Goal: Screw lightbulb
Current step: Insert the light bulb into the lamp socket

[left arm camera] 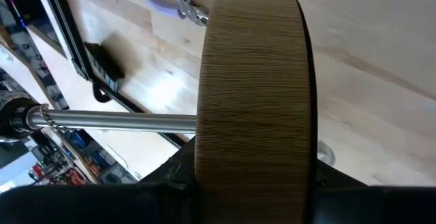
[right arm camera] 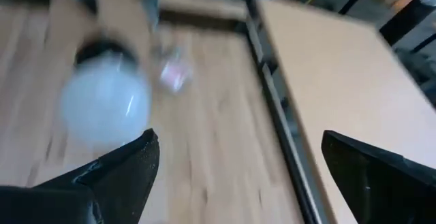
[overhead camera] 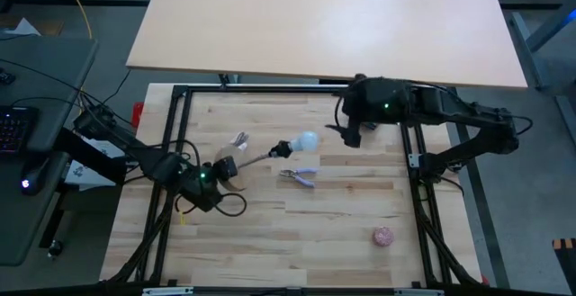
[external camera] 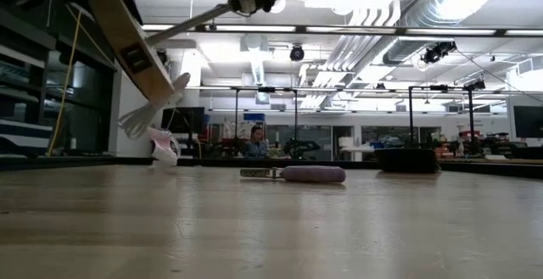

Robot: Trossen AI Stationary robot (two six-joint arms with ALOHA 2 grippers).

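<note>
Wooden table (overhead camera: pixel 342 233) carrying all parts. Right arm's gripper (overhead camera: pixel 351 134), just right of the lightbulb (overhead camera: pixel 306 140), fingers (right arm camera: pixel 122 173) spread wide and empty. Left gripper (overhead camera: pixel 209 172), left of the bulb, clenched on the round wooden disc (left arm camera: pixel 255 94), holding it tilted above the table. A thin metal stem (overhead camera: pixel 256 158) runs from the disc to a black socket (overhead camera: pixel 280 148); the bulb sits in that socket. Purple-handled pliers (overhead camera: pixel 299 176) lie just below the bulb. Pinkish ball (overhead camera: pixel 384 237) lies well apart, toward the front right.

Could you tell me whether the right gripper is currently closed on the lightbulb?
No, in the right wrist view the right gripper has its jaws spread wide, and the lightbulb sits ahead of them, ungripped.
</note>
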